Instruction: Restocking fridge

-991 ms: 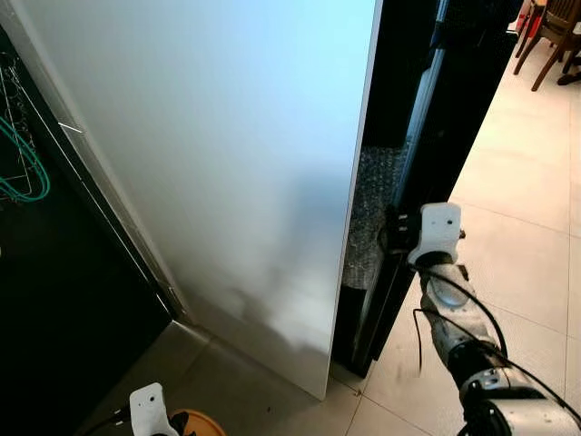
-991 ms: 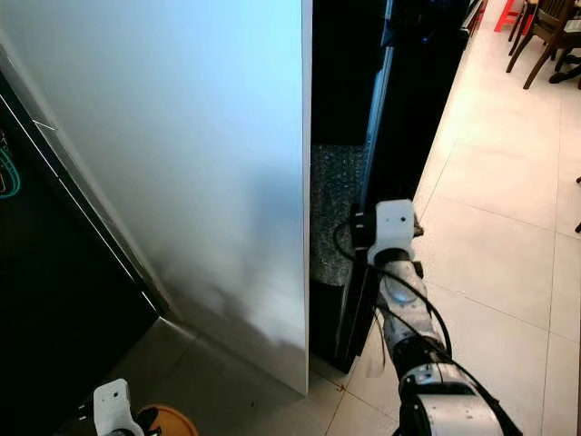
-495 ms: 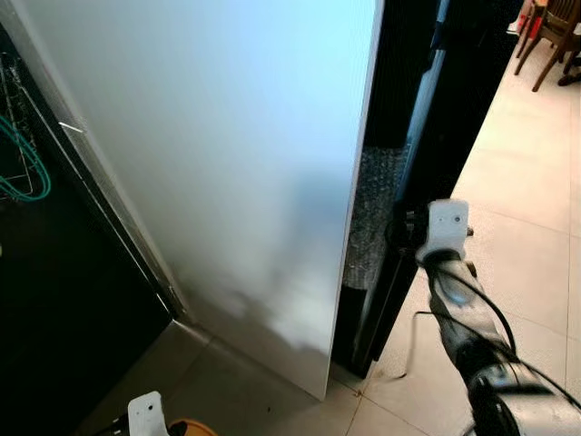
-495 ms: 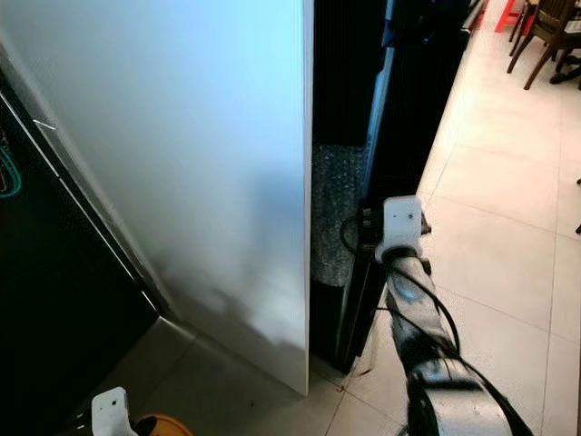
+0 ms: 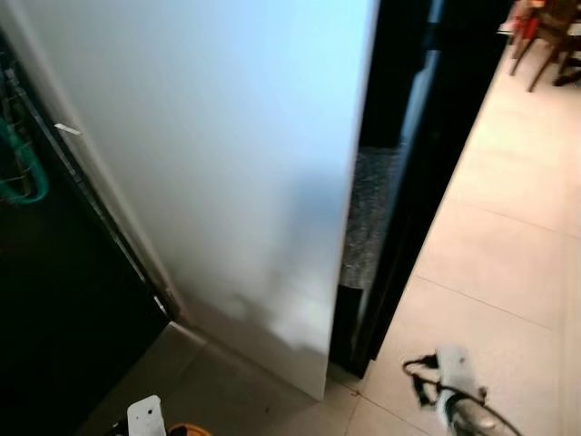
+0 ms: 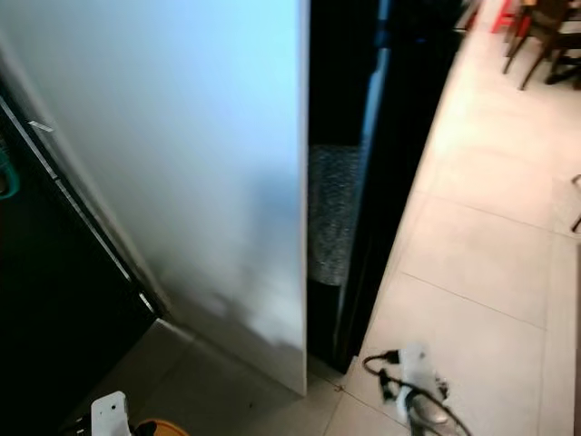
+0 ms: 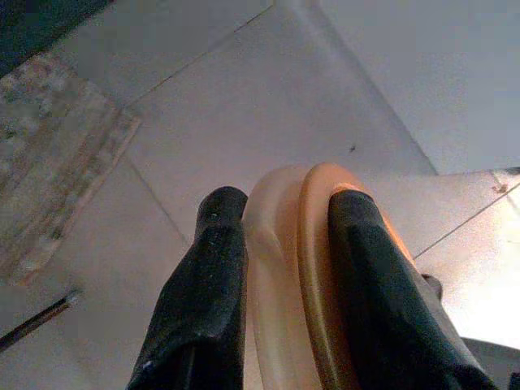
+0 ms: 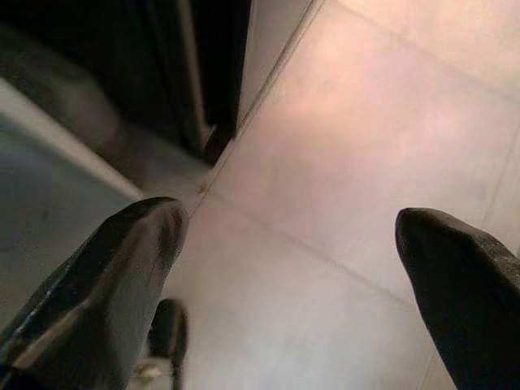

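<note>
Fridge door, tall white panel (image 5: 227, 163), open. Left gripper (image 7: 280, 268) clamped on round orange lidded container (image 7: 305, 268); right gripper (image 8: 284, 276) spread, empty. Judged next: load container inside.

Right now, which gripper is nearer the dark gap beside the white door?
Right. The right gripper is low over the tiles just in front of the gap. The left gripper, shut on an orange object, is low on the other side of the white door.

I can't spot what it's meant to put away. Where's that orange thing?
The orange round object is clamped between the left gripper's fingers, held low over the tiled floor on the robot's left, near the white fridge door's bottom corner.
</note>
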Controlling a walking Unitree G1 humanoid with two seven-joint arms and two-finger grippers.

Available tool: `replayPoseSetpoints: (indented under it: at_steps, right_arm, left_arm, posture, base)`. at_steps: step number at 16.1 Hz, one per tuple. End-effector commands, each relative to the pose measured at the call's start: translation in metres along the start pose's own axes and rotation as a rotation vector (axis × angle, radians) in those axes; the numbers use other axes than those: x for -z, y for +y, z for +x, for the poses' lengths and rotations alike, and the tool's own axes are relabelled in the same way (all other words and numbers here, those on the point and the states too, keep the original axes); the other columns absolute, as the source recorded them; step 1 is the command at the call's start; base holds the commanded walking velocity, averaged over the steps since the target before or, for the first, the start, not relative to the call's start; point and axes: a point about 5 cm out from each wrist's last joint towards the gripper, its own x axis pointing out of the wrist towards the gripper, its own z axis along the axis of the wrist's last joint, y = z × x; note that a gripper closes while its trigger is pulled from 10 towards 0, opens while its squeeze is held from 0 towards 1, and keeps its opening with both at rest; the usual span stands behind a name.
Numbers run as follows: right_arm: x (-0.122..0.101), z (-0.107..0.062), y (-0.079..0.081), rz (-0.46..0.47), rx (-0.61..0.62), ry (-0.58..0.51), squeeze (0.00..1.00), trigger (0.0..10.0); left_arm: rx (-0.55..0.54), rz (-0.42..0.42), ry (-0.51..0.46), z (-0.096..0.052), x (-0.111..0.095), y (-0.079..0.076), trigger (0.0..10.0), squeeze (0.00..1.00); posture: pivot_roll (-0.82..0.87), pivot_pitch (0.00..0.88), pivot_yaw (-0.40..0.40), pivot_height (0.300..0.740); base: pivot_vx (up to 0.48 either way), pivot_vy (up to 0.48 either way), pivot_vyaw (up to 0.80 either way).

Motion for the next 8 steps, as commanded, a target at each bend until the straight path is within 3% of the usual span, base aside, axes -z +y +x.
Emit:
replayPoseSetpoints:
  at_steps: [1, 3, 8]
  right_arm:
    - [0.013, -0.002, 0.009, 0.009, -0.034, 0.044, 0.0, 10.0]
    - [0.038, -0.007, 0.024, -0.06, -0.105, 0.117, 0.0, 10.0]
    - [0.044, -0.009, 0.027, -0.066, -0.128, 0.144, 0.0, 10.0]
  left_arm:
    - [-0.009, 0.005, 0.024, -0.001, 0.004, 0.003, 10.0, 0.0]
    - [-0.035, -0.042, 0.038, -0.001, 0.007, 0.01, 10.0, 0.0]
    - [-0.049, -0.051, 0.054, -0.003, 0.013, 0.015, 10.0, 0.0]
  posture:
    - [-0.12, 0.0, 0.032, 0.74]
    - [-0.09, 0.0, 0.016, 0.74]
    - [-0.1, 0.0, 0.019, 0.74]
  base:
    - [0.0, 0.0, 0.0]
    - [0.0, 0.0, 0.0]
    - [0.0, 0.0, 0.0]
